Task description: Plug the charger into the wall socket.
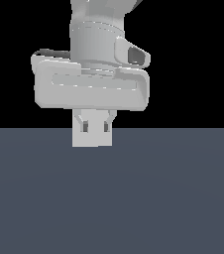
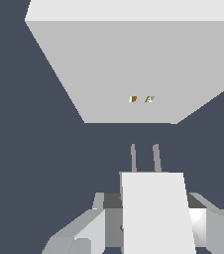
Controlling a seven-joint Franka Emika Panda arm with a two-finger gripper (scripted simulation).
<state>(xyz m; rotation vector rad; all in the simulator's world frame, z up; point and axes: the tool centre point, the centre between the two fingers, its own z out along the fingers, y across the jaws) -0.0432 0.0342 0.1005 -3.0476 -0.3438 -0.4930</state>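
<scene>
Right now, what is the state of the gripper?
Gripper: closed on the charger, fingers at its two sides.

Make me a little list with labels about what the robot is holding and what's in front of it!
holding: the charger, gripped in the pincer
pincer: shut on the charger
charger prongs: two thin prongs pointing toward the socket
socket: pale flat plate with two tiny holes in its face
plugged in: no, there is a gap between the prongs and the socket
line-up: in the wrist view the prongs sit close to in line with the holes
floor: dark grey-blue surface
</scene>
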